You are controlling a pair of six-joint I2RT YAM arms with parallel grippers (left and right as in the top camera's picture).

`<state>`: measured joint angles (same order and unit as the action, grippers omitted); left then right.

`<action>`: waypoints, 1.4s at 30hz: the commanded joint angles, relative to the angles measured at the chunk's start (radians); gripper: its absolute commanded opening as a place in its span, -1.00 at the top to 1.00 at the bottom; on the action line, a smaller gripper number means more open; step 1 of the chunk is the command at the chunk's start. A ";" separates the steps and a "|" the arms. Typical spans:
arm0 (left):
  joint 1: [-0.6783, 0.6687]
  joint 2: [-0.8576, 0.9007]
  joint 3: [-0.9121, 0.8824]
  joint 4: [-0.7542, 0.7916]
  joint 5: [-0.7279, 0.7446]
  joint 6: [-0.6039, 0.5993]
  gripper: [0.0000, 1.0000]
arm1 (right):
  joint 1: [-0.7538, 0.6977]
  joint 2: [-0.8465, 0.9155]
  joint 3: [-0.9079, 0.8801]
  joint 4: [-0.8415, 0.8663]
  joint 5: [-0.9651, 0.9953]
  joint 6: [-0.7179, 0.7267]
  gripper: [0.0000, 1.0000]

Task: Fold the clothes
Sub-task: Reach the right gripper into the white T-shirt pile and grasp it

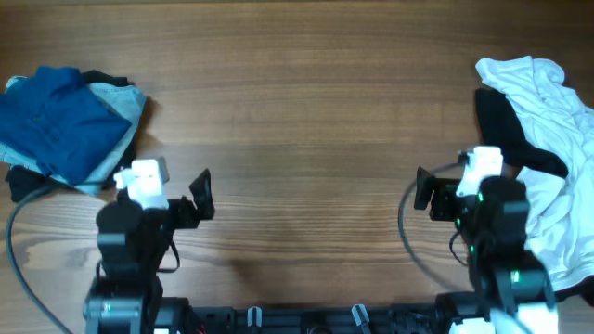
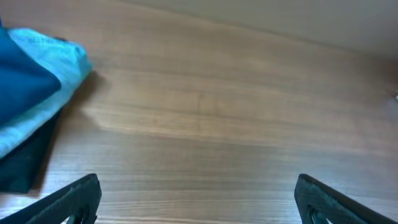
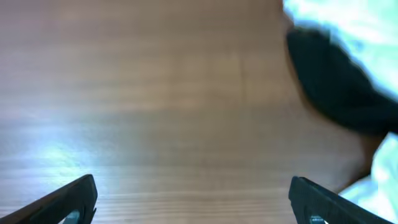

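Observation:
A crumpled white T-shirt (image 1: 566, 158) lies in a heap at the table's right edge. A black garment (image 1: 506, 130) is draped across its left side. In the right wrist view the black garment (image 3: 336, 87) and the white fabric (image 3: 348, 18) lie at the upper right, apart from the fingers. My right gripper (image 1: 423, 190) (image 3: 193, 199) is open and empty over bare wood, just left of the heap. My left gripper (image 1: 202, 195) (image 2: 199, 199) is open and empty over bare wood at the front left.
A stack of folded clothes, dark blue on light blue on black (image 1: 60, 125), sits at the table's far left; it also shows in the left wrist view (image 2: 28, 93). The wooden table (image 1: 306, 130) stretches between the two arms. Cables run by the arm bases at the front edge.

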<state>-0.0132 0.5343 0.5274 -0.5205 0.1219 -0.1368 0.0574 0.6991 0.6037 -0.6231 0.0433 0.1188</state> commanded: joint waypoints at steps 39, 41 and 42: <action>-0.003 0.238 0.111 -0.025 0.012 -0.002 -1.00 | -0.304 0.471 0.413 -0.188 0.175 0.353 0.92; -0.003 0.238 0.111 -0.018 0.012 -0.003 -1.00 | -0.304 0.426 0.569 -0.157 0.064 0.201 0.92; -0.003 0.238 0.111 -0.018 0.012 -0.002 -1.00 | -0.304 0.414 0.618 -0.145 0.028 0.153 0.92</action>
<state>-0.0132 0.7734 0.6167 -0.5476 0.1219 -0.1368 -0.2459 1.1847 1.0370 -0.8013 0.2264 0.4797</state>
